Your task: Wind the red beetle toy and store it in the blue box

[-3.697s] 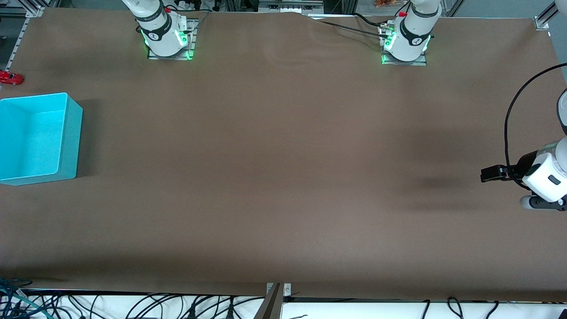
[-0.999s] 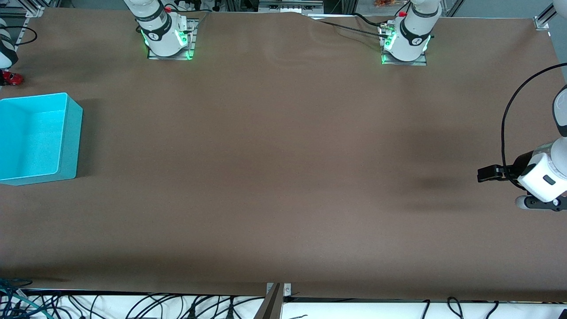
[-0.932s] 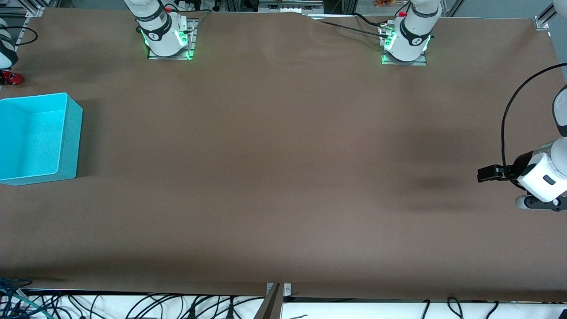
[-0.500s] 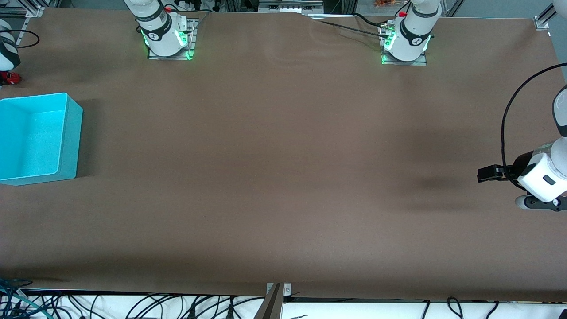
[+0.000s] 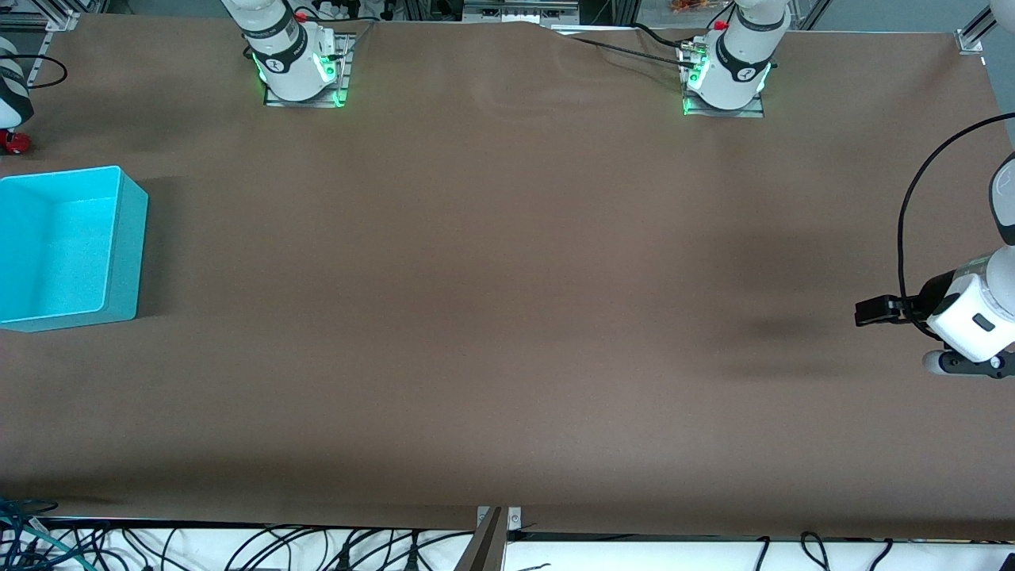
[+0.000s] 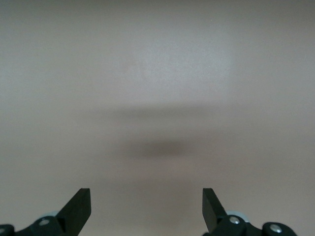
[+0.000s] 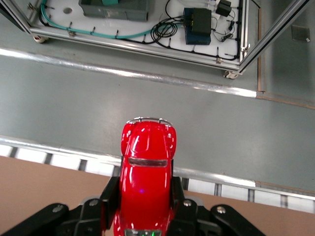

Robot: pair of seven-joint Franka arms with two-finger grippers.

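Note:
The red beetle toy (image 7: 146,177) is clamped between the fingers (image 7: 109,196) of my right gripper (image 7: 143,196), its nose past the table's edge at the right arm's end. In the front view only a bit of it (image 5: 14,143) shows at the picture's edge, below the right wrist (image 5: 9,87). The blue box (image 5: 67,242) stands open on the table at the right arm's end, nearer to the front camera than the toy. My left gripper (image 6: 146,209) is open and empty above bare table; its arm (image 5: 963,317) waits at the left arm's end.
The brown table surface (image 5: 507,277) stretches between the two arms. The arm bases (image 5: 297,59) stand along the edge farthest from the front camera. In the right wrist view the floor, a metal frame (image 7: 147,46) and cables lie off the table's edge.
The right gripper with the red toy has shifted slightly farther toward the table's edge, so less of the toy shows in the front view. The left arm has not moved.

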